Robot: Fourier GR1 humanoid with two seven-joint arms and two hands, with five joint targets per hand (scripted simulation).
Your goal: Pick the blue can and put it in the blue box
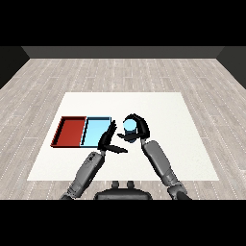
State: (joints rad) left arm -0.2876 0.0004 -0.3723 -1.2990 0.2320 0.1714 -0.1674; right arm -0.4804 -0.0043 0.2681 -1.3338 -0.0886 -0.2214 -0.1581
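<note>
Inspecting from the near table edge outward, we find both grey forearms entering from the lower corners and converging toward the middle of the white table.

Our left hand sits at the end of a forearm that slopes up and to the right. Its fingers are straight and held close together, pointing up toward the far side, with the thumb stretched out sideways toward our right forearm. It holds nothing. The palm overlaps the near right corner of the light blue tray in this view; we cannot tell whether it touches the tray.

Our right hand caps a forearm that slopes up and to the left. Its fingers arch over and curl round the blue can, with the thumb coming in from below, so the can is enclosed on its right and far sides.

The blue can stands upright, its long axis vertical, and its pale round top faces up toward us. It lies just right of the light blue tray, outside it, between our two hands. We cannot tell whether its base rests on the table or is raised off it.

Farther left, the red tray lies against the light blue tray, the two sharing a wall.
</note>
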